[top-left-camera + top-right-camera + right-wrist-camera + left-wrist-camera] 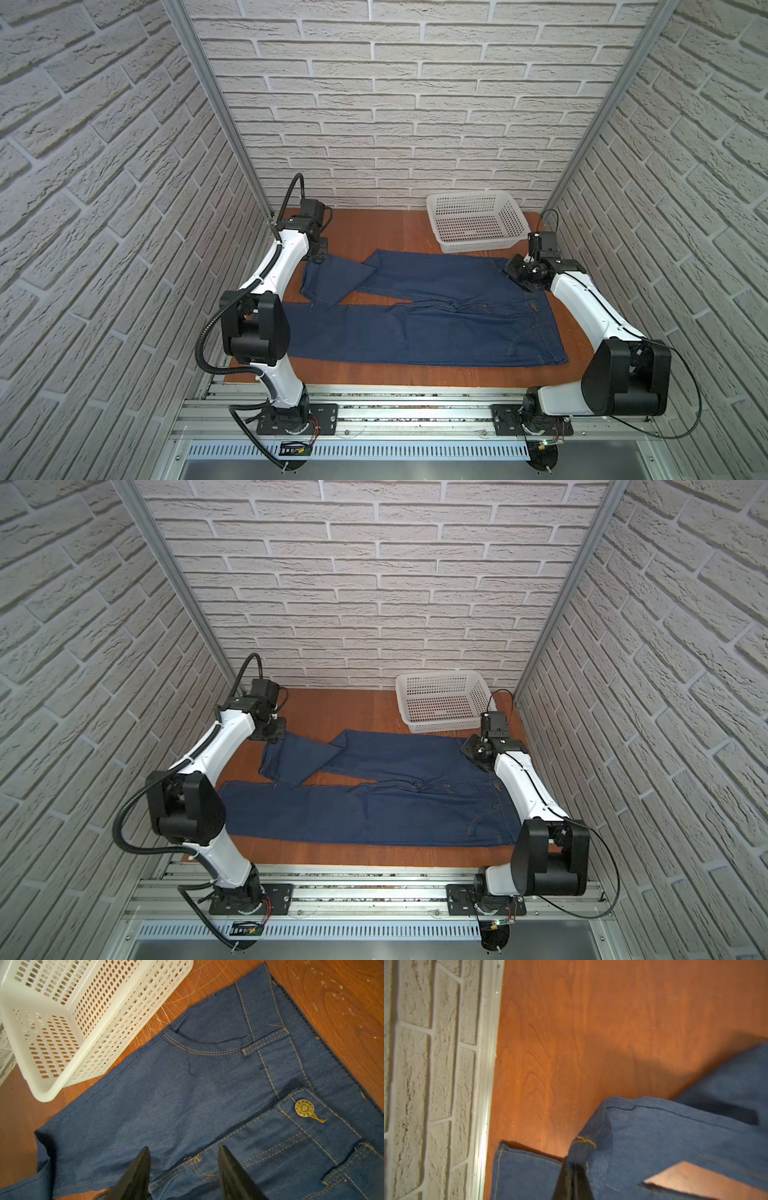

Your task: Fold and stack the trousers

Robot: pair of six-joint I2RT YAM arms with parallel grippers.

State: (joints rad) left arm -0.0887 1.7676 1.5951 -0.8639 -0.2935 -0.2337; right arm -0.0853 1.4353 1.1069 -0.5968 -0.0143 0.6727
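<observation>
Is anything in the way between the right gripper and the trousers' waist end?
Nothing visible. The right gripper hangs open directly over the trousers near the fly, with only bare denim below its fingertips. The basket stands beside the waist end, out of the gripper's path.

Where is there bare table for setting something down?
Widest: the far strip of table behind the trousers, between the left hand and the basket. A thin strip runs along the near edge. Crowded at right: basket, waistband, right hand.
</observation>
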